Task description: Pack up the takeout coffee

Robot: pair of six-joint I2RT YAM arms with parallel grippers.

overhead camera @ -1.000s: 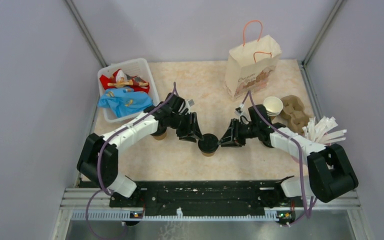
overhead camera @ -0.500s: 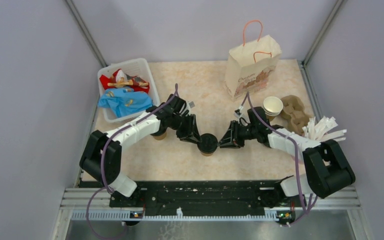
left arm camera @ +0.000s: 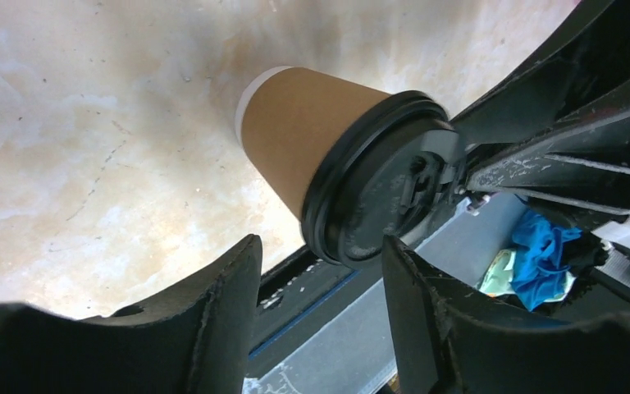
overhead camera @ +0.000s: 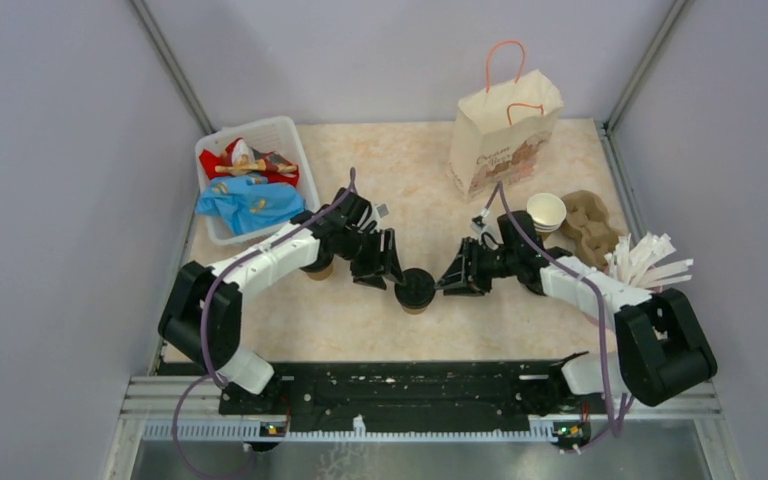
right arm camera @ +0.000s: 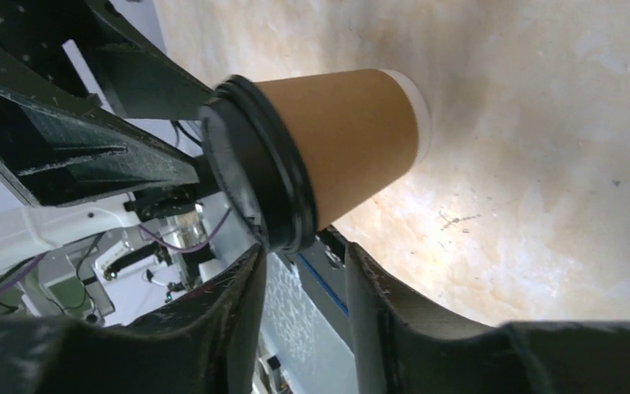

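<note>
A brown lidded cup (overhead camera: 416,292) stands upright near the middle of the marbled surface (overhead camera: 410,185), a little toward 6 o'clock, with its black lid (overhead camera: 416,286) seated on top. The left tool (overhead camera: 391,278) comes in at the cup's 10 o'clock and the right tool (overhead camera: 445,284) at its 3 o'clock, both at lid height. In the left wrist view the left tool's fingers (left arm camera: 213,320) stand well apart, with the lid's rim just at the mouth of the gap and not clamped. In the right wrist view the right tool's fingers (right arm camera: 238,312) leave a narrower gap, also unclosed, with the rim of the lid just at its entrance. Each wrist view shows the opposite tool's tips right against the lid's top; whether they press on it I cannot tell.

A second open cup (overhead camera: 546,211), without a lid and pale inside, stands at the surface's 3 o'clock, just beside a brown pulp tray (overhead camera: 594,230). White sticks (overhead camera: 650,262) fan out at 4 o'clock. A paper bag (overhead camera: 505,130) with orange handles stands upright at 1 o'clock, and a white bin (overhead camera: 290,140) holding red and blue items sits at 10 o'clock.
</note>
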